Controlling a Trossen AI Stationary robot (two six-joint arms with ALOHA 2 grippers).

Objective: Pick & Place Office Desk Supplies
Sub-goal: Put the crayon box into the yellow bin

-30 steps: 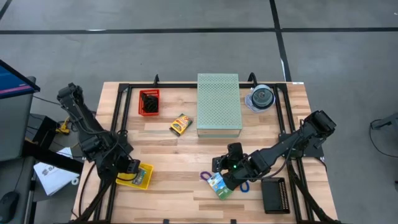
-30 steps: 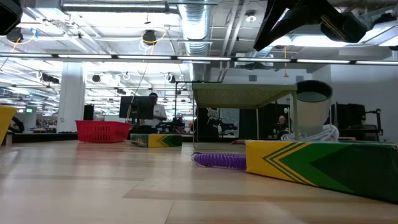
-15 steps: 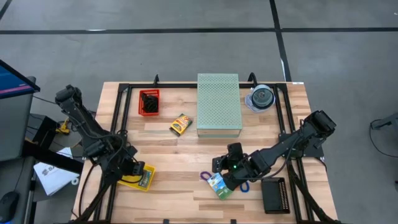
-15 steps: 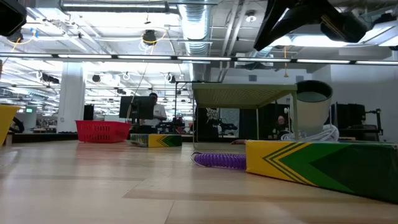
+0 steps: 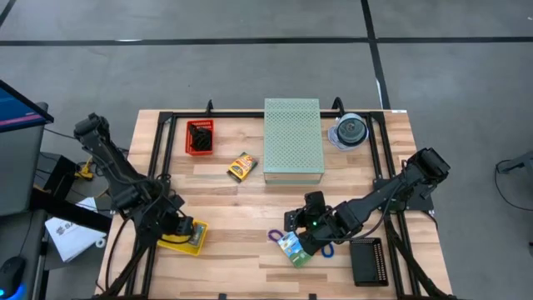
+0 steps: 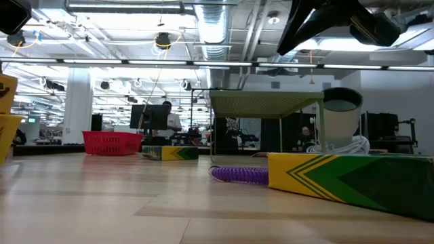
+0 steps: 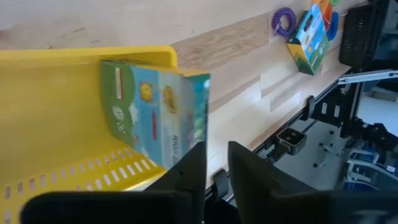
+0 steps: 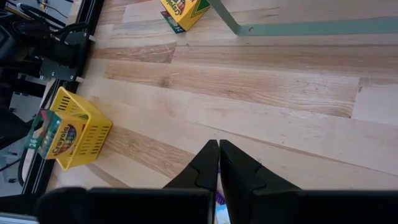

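A green-blue crayon packet point(image 7: 158, 115) stands on end in the yellow basket point(image 5: 190, 237), leaning on its wall and sticking out above the rim point(image 8: 46, 138). My left gripper point(image 7: 214, 149) is open by a narrow gap just in front of the packet's lower corner point(image 5: 177, 227). My right gripper point(image 8: 217, 149) is shut and hangs over the table by the purple loop point(image 5: 275, 236), a second green-blue packet point(image 5: 291, 248) and a blue loop point(image 5: 327, 249). A yellow-orange box point(image 5: 241, 167) lies flat mid-table. Black clips fill the red basket point(image 5: 199, 137).
The large pale green perforated box point(image 5: 293, 140) stands at the far middle, with a whitish cup to its right. A black basket point(image 5: 366, 261) sits near the right front corner. Bare wood lies between the yellow basket and the purple loop. People and desks show beyond the table.
My left gripper has shifted a little to the right and frontward, still over the yellow basket. In the low view a yellow piece has come into sight above the basket at the picture's left edge.
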